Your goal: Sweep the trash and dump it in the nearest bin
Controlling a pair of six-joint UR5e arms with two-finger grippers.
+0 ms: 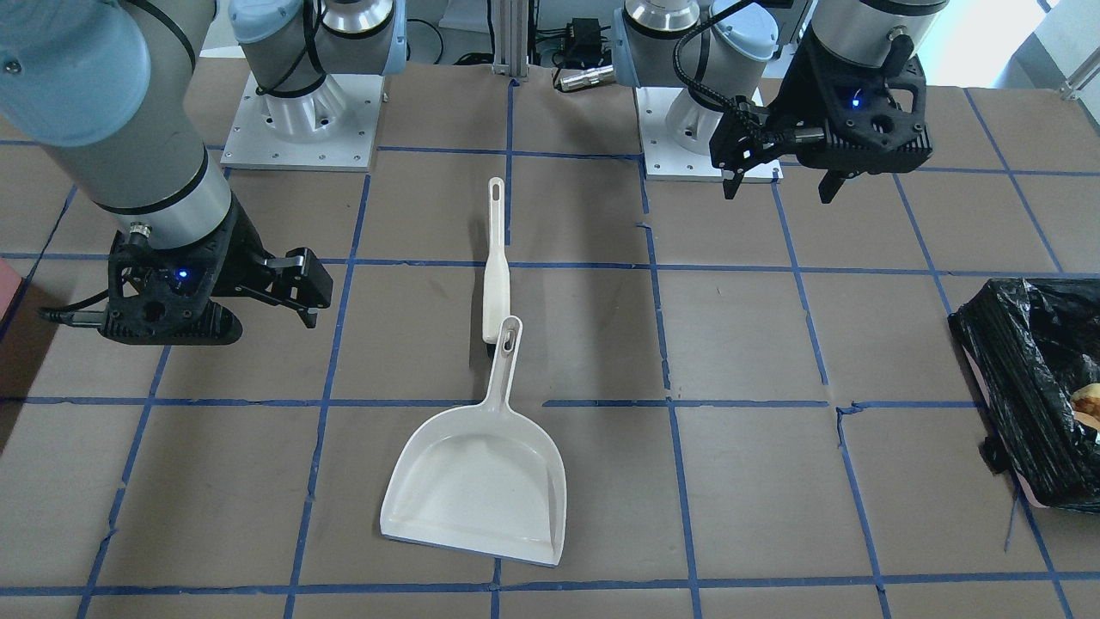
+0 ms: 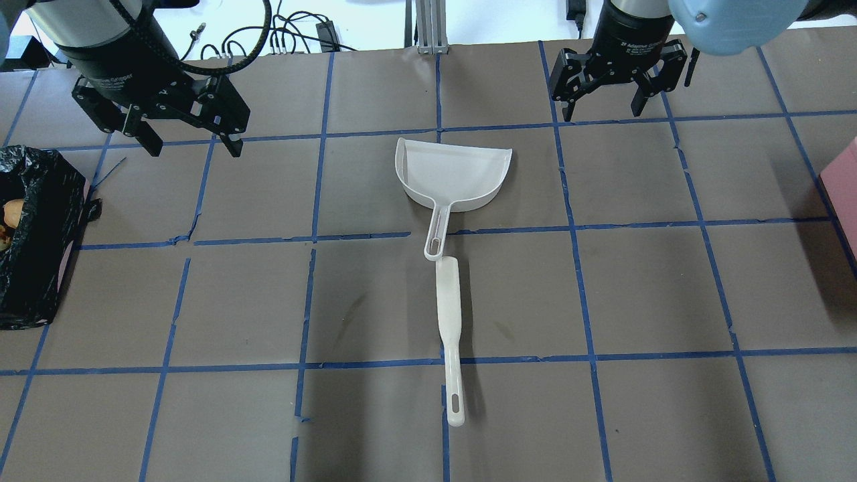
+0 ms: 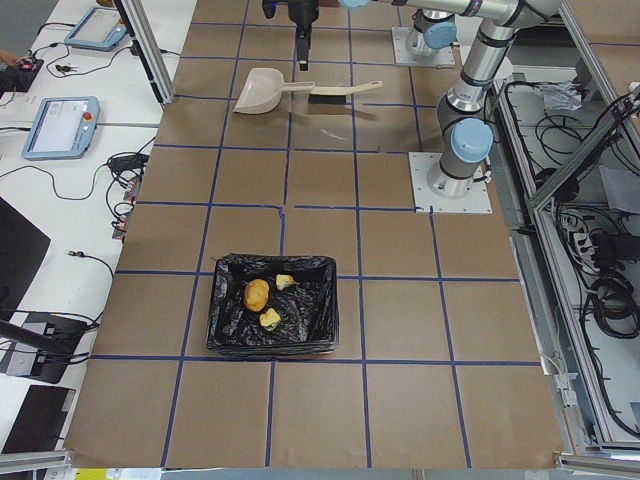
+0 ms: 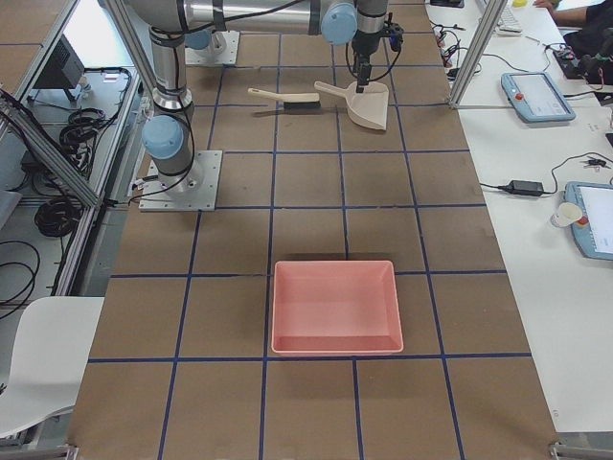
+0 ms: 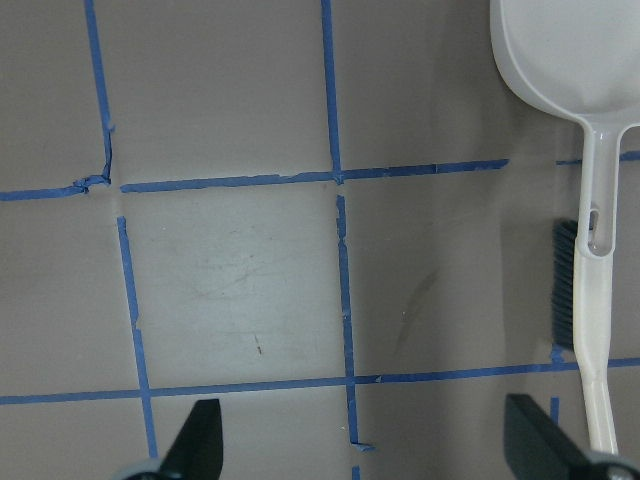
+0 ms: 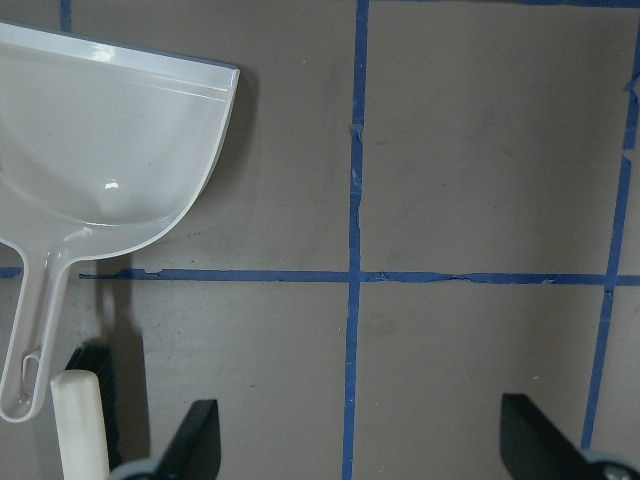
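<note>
The trash (image 3: 257, 293), an orange-brown lump and two smaller pale chunks, lies inside the black-bagged bin (image 3: 225, 330) at the table's left end; the overhead view shows that bin (image 2: 33, 268) at its left edge. A white dustpan (image 2: 455, 171) lies empty mid-table. A white brush (image 2: 448, 314) lies just in front of the dustpan's handle. My left gripper (image 2: 194, 147) hangs open above the table between bin and dustpan. My right gripper (image 2: 602, 110) hangs open to the right of the pan. Both wrist views show bare table between the fingers.
A pink tray (image 4: 335, 307) sits at the table's right end, its corner (image 2: 843, 174) showing in the overhead view. Blue tape lines grid the brown table surface (image 2: 643, 288). Cables lie beyond the far edge (image 2: 281, 40).
</note>
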